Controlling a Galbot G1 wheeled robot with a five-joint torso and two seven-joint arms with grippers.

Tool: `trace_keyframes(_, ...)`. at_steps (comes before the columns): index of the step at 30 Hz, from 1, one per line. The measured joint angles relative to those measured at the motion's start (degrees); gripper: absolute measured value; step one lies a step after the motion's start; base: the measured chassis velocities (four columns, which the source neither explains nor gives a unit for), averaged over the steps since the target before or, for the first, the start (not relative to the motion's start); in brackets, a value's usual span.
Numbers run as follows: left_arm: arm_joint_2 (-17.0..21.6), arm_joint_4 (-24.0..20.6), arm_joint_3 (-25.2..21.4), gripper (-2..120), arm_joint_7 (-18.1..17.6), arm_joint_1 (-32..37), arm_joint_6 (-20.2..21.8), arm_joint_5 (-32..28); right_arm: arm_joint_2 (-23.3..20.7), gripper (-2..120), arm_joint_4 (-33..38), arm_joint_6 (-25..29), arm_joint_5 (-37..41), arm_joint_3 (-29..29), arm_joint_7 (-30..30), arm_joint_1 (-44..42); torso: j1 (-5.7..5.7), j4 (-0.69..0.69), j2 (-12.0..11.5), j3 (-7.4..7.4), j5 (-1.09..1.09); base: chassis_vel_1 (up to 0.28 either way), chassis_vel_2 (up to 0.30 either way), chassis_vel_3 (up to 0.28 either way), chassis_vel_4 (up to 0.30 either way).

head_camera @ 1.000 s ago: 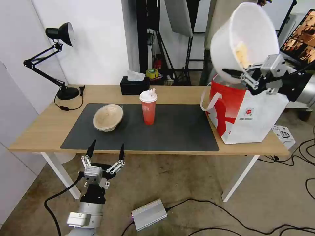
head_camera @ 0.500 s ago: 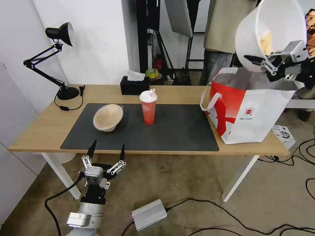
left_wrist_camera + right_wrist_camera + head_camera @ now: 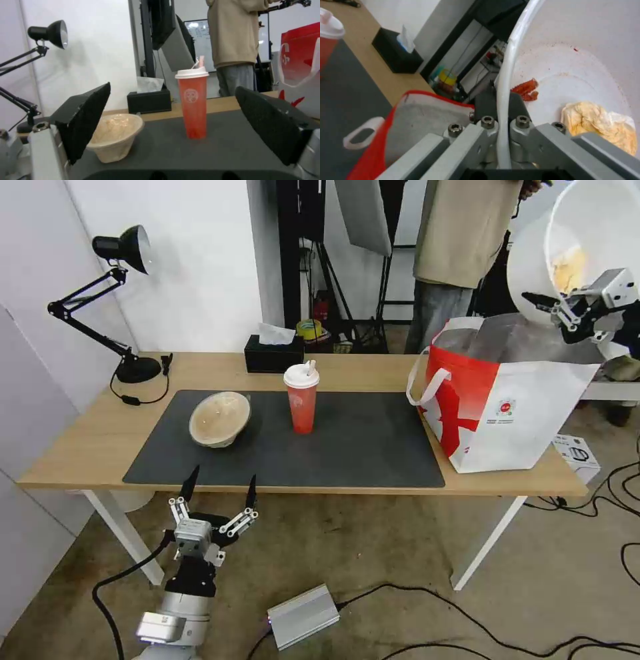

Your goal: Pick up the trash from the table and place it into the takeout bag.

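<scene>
Right gripper pinched on thin rim of round white bowl, tipped above shiny-lined takeout bag at tabletop's right end. Maybe yellow scraps inside. Left gripper spread wide in front of table.

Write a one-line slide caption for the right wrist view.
Right gripper pinches the white bowl's rim above the open takeout bag.

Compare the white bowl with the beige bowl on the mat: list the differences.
The white bowl is held in the air above the takeout bag, its rim pinched by the right gripper; the beige bowl rests on the mat, ungripped. The white bowl is open, with yellowish scraps inside; the beige bowl is open too. The white bowl is opaque white, the beige one opaque beige. Both are round and tilted.
</scene>
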Motion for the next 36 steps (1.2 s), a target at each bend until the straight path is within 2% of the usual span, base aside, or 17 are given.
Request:
trace_keyframes(8,-0.1,0.4,0.1,100,0.6,0.1,-0.2,0.0,4.0,0,-2.3,0.1,-3.0,-3.1,-0.1,2.8,0.00,-0.01,0.0,0.00,0.00,0.000,0.000,0.000,0.000)
trace_keyframes(12,-0.5,0.7,-0.1,100,0.6,0.7,-0.9,0.1,6.9,0,-4.8,0.2,-4.4,-9.2,-0.1,8.3,0.00,0.01,0.0,0.00,0.00,0.000,0.000,0.000,0.000)
trace_keyframes(16,-0.7,0.8,-0.2,100,0.7,1.1,-1.3,0.2,8.6,0,-6.6,0.5,-5.2,-11.7,-0.3,10.5,-0.01,0.00,0.0,0.00,0.00,0.000,0.000,0.000,0.000)
trace_keyframes(36,-0.9,2.4,-0.4,100,0.8,0.5,-1.4,0.3,14.2,0,-13.9,2.2,-8.5,-18.3,-1.1,17.6,-0.01,0.00,0.0,0.00,0.00,0.000,0.000,0.000,0.000)
